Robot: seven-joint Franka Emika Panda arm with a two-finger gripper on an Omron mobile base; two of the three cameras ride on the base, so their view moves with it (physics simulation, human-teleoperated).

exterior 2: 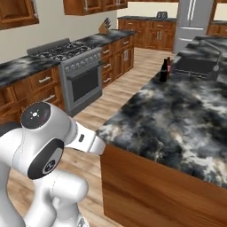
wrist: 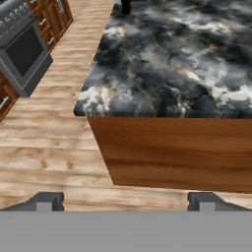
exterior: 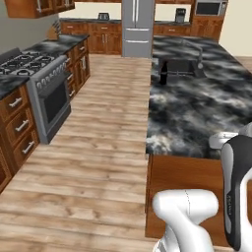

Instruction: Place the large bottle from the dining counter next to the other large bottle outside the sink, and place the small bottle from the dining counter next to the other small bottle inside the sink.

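While the tool (wrist: 125, 201) hangs with its fingertips (wrist: 47, 201) spread wide and nothing between them, it looks down on the near corner of the dining counter (wrist: 167, 74), over its reddish wood side and the plank floor (wrist: 54, 142) beside it. Far across that marbled counter, the black bottle (exterior 2: 163, 71) stands upright just beside the sink (exterior 2: 195, 66), on its stove-facing side. Tight behind it, the brown bottle with the red label (exterior 2: 168, 65) peeks out. A grey faucet (exterior 2: 217, 55) curves over the sink's far side. Well apart from the sink, across the floor, sits the stove (exterior: 47, 86).
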